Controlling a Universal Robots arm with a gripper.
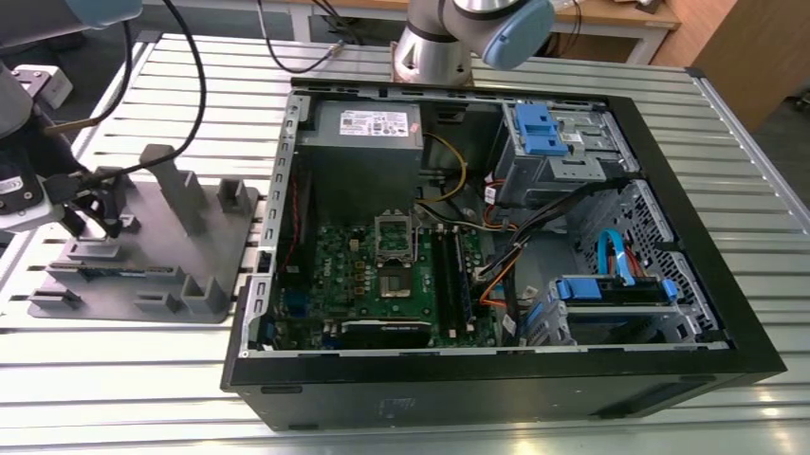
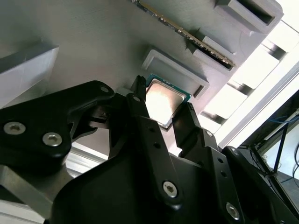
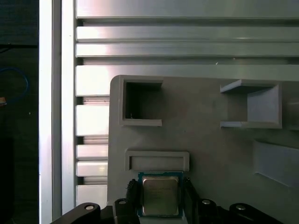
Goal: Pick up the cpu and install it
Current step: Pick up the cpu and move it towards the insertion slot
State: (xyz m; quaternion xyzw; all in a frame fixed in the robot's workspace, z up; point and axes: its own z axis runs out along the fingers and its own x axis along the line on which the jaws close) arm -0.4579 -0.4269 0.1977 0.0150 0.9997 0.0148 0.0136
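The gripper point(image 3: 160, 183) pinches the cpu point(image 3: 160, 196) by two opposite edges, low over the grey tray point(image 3: 210, 140), apparently at the pickup stage; installation on the motherboard point(image 1: 367, 270) is not yet done.

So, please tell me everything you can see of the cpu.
The cpu is a small, flat square: a shiny silver-grey metal lid on a green board edge. It sits level, lid up, at the grey tray, beside a rectangular frame. The fingers of the gripper meet two opposite edges; whether it is lifted is unclear.
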